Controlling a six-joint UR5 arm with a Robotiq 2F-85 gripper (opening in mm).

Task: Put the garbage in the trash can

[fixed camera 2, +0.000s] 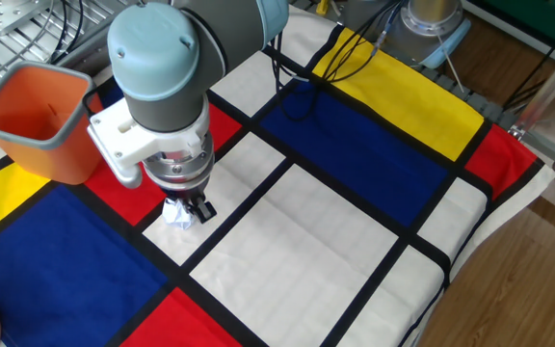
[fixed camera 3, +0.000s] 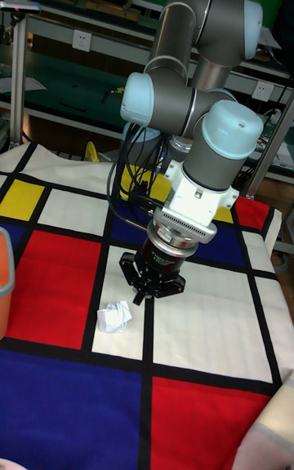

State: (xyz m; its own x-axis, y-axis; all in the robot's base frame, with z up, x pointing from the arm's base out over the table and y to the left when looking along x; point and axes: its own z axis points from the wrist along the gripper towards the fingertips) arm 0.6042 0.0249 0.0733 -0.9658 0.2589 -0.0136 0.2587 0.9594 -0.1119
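Claw (fixed camera 3: 140,294) hangs low over a white panel of the checkered cloth (fixed camera 2: 355,145); we cannot tell whether its fingers are spread or closed. We find the crumpled paper ball (fixed camera 3: 113,317) lying on the cloth at the claw's 7 o'clock in the tall view, just beside it, ungrasped. We place the orange trash can (fixed camera 2: 37,116) well apart, at 10 o'clock. Risk, in our judgement: an off-centre descent nudges the light ball away.

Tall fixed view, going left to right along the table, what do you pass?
Orange trash can at the left edge → crumpled paper ball on a white square → gripper, hanging just right of the ball.
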